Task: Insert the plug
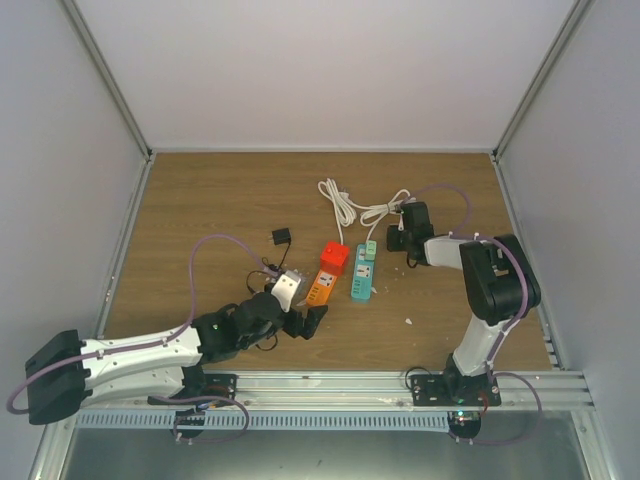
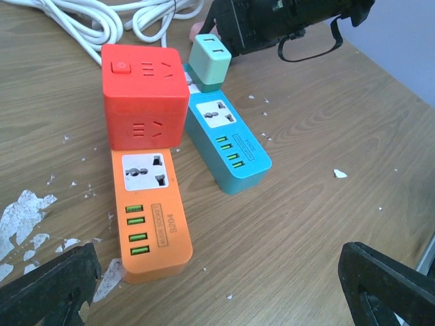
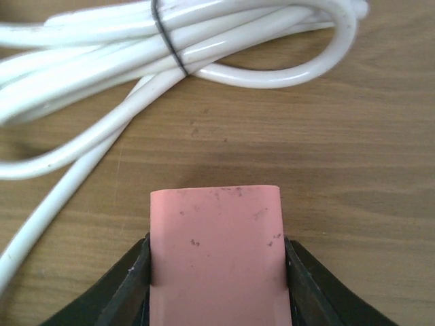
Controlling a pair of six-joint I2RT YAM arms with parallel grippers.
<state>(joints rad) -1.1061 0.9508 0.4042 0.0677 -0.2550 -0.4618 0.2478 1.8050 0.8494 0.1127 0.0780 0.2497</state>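
Note:
My right gripper [image 3: 216, 246] is shut on a pink plug block [image 3: 216, 265], held just above the wood near the coiled white cable [image 3: 170, 61]. In the top view it [image 1: 400, 238] sits right of the strips. An orange power strip [image 2: 149, 217] carries a red cube adapter [image 2: 143, 95]. A teal strip [image 2: 228, 146] beside it carries a mint adapter [image 2: 209, 61]. Each strip shows one free socket. My left gripper [image 2: 217, 299] is open and empty, just in front of the orange strip [image 1: 320, 288].
A small black plug [image 1: 282, 236] with a thin lead lies left of the strips. The white cable [image 1: 350, 208] coils behind them. Metal frame rails and grey walls bound the wooden table [image 1: 220, 200]. White paint flecks mark the wood.

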